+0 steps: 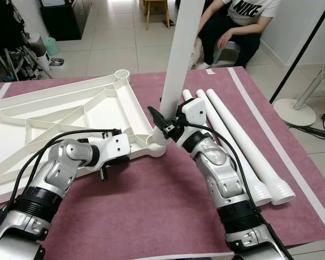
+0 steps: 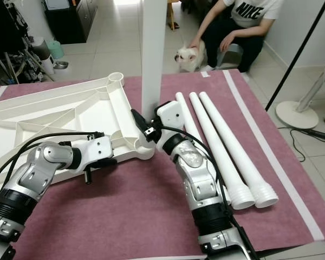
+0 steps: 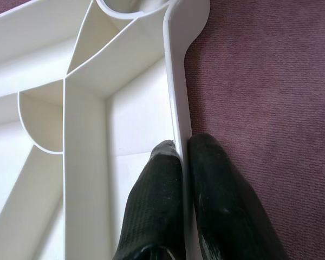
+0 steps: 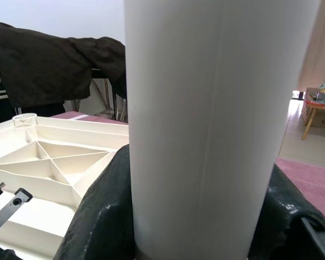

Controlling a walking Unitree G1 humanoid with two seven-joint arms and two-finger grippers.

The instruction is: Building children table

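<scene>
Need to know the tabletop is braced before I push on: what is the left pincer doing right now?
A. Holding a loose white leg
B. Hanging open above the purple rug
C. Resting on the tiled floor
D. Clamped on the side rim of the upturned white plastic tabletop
D: the left pincer has one black finger on each side of the thin side rim of the upturned white plastic tabletop.
</scene>
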